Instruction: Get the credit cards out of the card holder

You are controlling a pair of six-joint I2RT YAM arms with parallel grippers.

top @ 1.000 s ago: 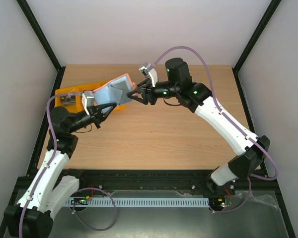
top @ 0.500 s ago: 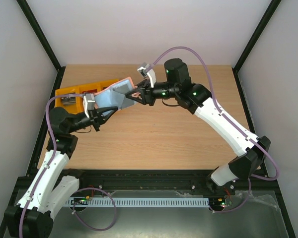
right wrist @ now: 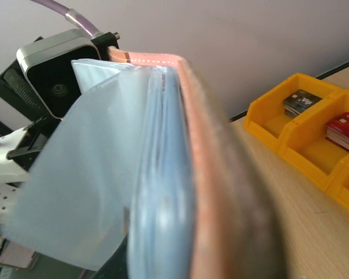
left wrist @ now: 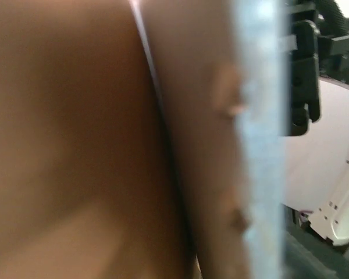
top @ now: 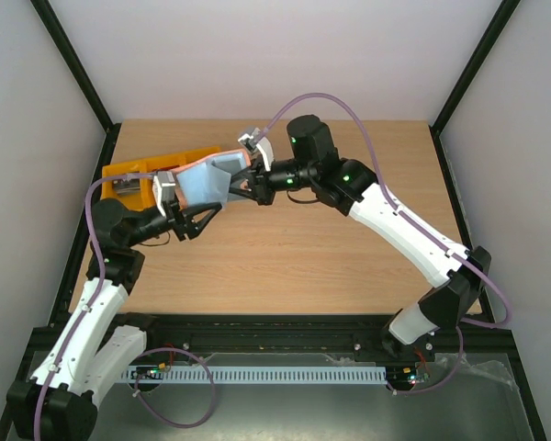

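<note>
The card holder, tan-brown outside with a pale blue-grey inside, hangs in the air over the table's back left. My right gripper is shut on its right edge. In the right wrist view the holder fills the jaws, and a pale blue pocket leaf fans off to the left. My left gripper sits under the holder's near-left corner with its fingers spread apart. The left wrist view shows mostly the holder's brown cover, very close and blurred. A stack of dark credit cards and a stack of red ones lie in the yellow tray.
The yellow three-compartment tray stands at the back left of the wooden table, just behind and left of the holder, and shows as the tray at the right of the right wrist view. Black frame posts and pale walls ring the table.
The right gripper has moved left and shut on the holder's right edge. The left gripper's fingers have spread off the holder. The holder has shifted slightly left and levelled out.
</note>
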